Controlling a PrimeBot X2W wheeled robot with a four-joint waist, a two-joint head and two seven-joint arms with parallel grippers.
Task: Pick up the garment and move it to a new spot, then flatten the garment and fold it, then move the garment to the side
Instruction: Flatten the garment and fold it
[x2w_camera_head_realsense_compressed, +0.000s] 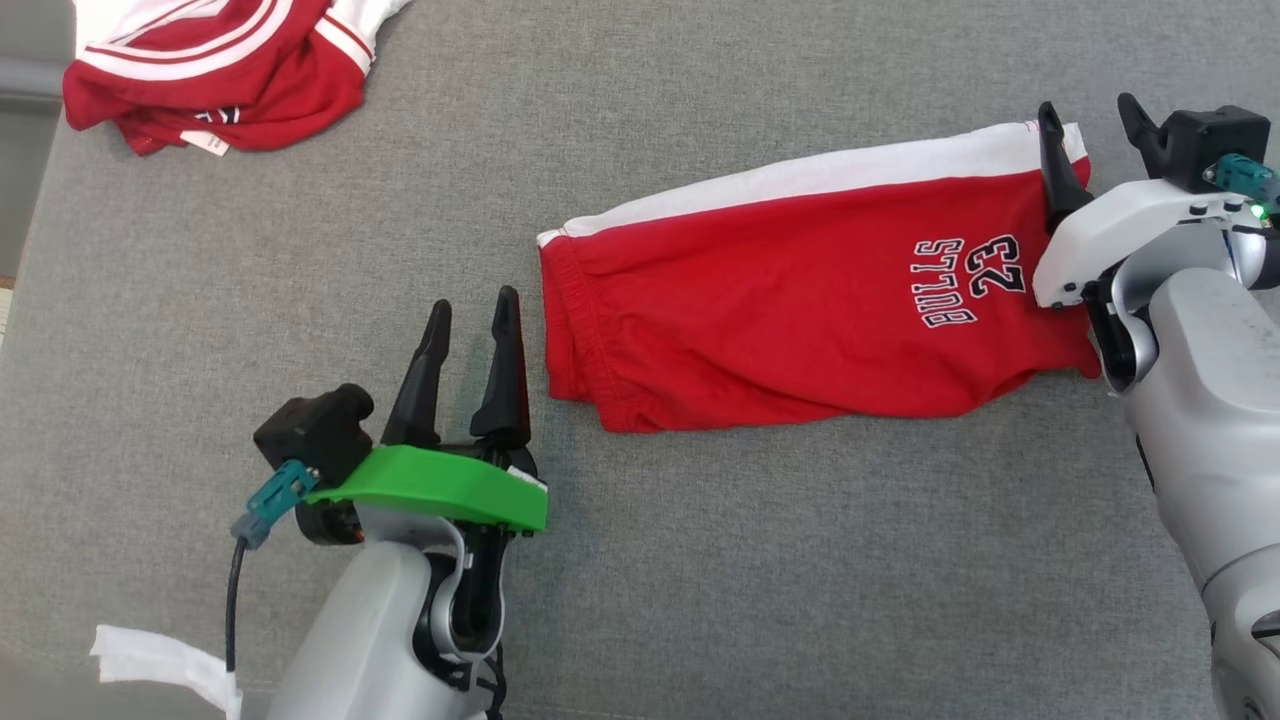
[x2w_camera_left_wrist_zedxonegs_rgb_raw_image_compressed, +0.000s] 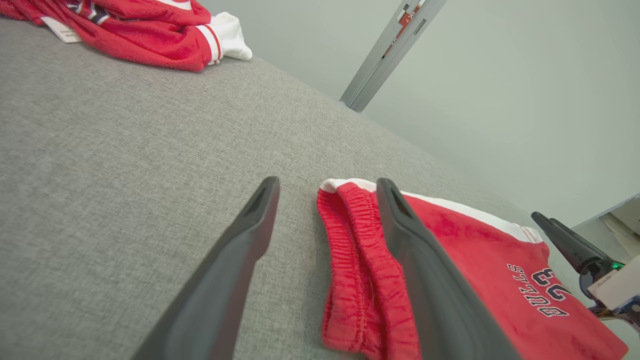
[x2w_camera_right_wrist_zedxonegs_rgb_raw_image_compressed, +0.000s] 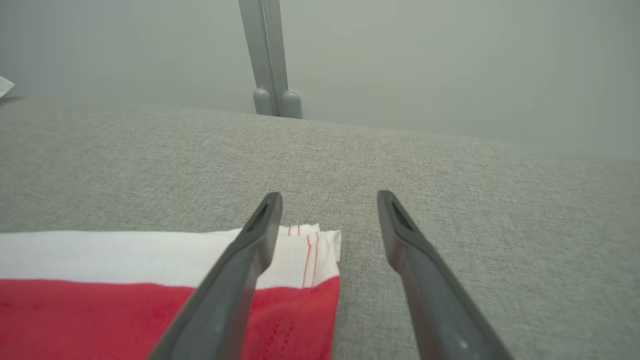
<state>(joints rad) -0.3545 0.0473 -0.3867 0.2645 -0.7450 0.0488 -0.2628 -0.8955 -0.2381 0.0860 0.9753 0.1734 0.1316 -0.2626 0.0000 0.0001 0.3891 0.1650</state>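
Well, my left gripper (x2w_camera_head_realsense_compressed: 474, 300) has its two dark fingers spread apart with nothing between them. It sits just beside the elastic waistband end of the red Bulls shorts (x2w_camera_head_realsense_compressed: 800, 310). In the left wrist view one finger crosses in front of the waistband and the other lies over bare cloth; I cannot tell whether either touches.

My right gripper (x2w_camera_head_realsense_compressed: 1087, 103) is also spread wide and empty, at the opposite end of the shorts. One finger is over the white side stripe at the hem corner, the other over the grey fabric surface (x2w_camera_head_realsense_compressed: 300, 250) just past the hem.

The shorts lie flat between my two grippers, white stripe along the far edge and the "BULLS 23" print near the right end.

Farther out, a heap of red and white clothing (x2w_camera_head_realsense_compressed: 220, 70) lies at the far left corner, well apart from the shorts. A white strip (x2w_camera_head_realsense_compressed: 160, 665) lies at the near left edge. A grey metal post (x2w_camera_right_wrist_zedxonegs_rgb_raw_image_compressed: 270, 55) rises beyond the surface.
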